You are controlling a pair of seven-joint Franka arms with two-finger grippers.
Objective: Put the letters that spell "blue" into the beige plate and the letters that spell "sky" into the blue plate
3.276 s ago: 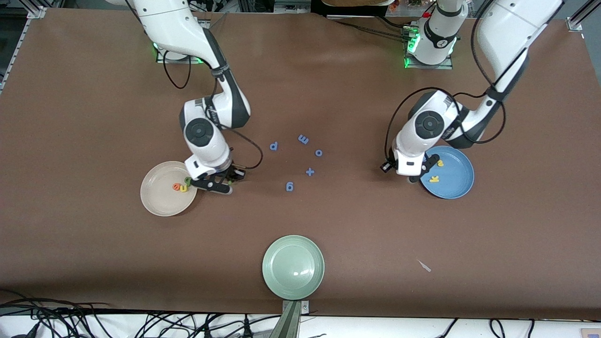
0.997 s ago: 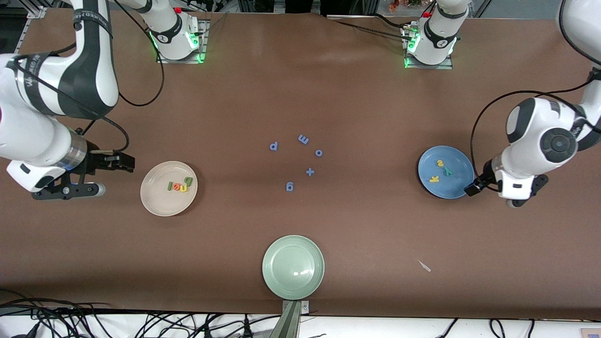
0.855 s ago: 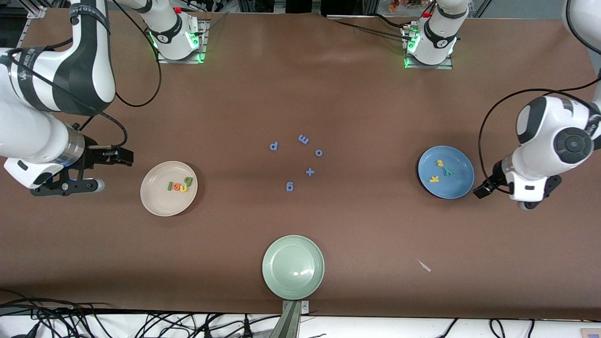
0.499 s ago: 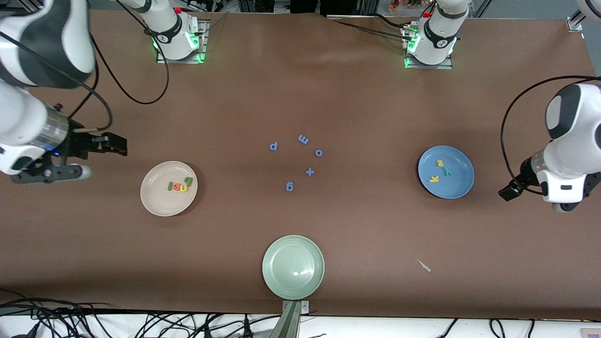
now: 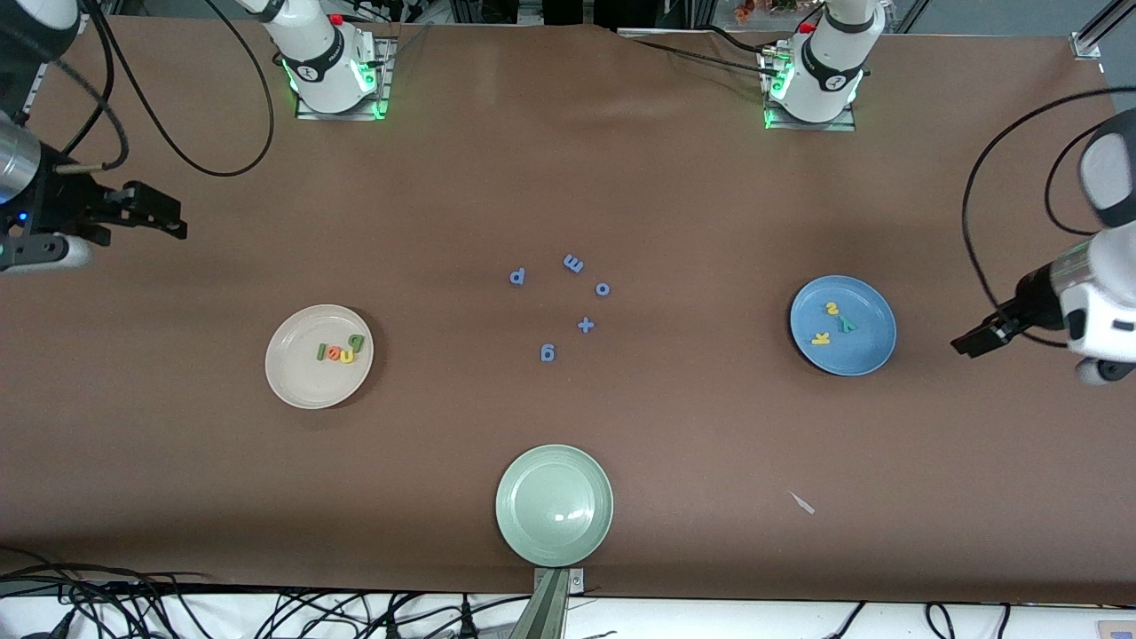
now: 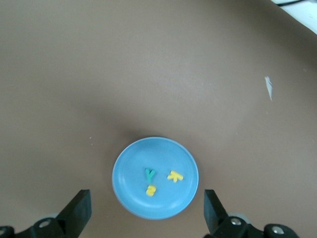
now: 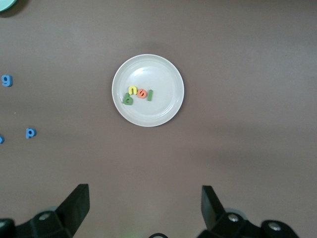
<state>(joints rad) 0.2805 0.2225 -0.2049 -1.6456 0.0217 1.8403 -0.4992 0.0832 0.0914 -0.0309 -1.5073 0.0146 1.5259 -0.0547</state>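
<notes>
Both grippers, the left gripper (image 6: 143, 218) and right gripper (image 7: 143, 213), hang with jaws open and empty, half cut off at the desk ends, the blue plate (image 6: 130, 193) with the letters that spell "sky" (image 6: 159, 179) and the beige plate (image 7: 168, 74) with the letters that spell "blue" (image 7: 138, 94) lying before them.

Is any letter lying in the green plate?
No, the green plate is bare; the blue letters lie on the table farther from the camera.

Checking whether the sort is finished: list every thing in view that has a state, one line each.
beige plate: holds the green b, yellow u, orange e, green l.
blue plate: holds the yellow s, teal y, yellow k.
pale green plate: nothing in it.
blue letters and plus sign: loose on the table.
left gripper: open, holding nothing.
right gripper: open, holding nothing.
</notes>
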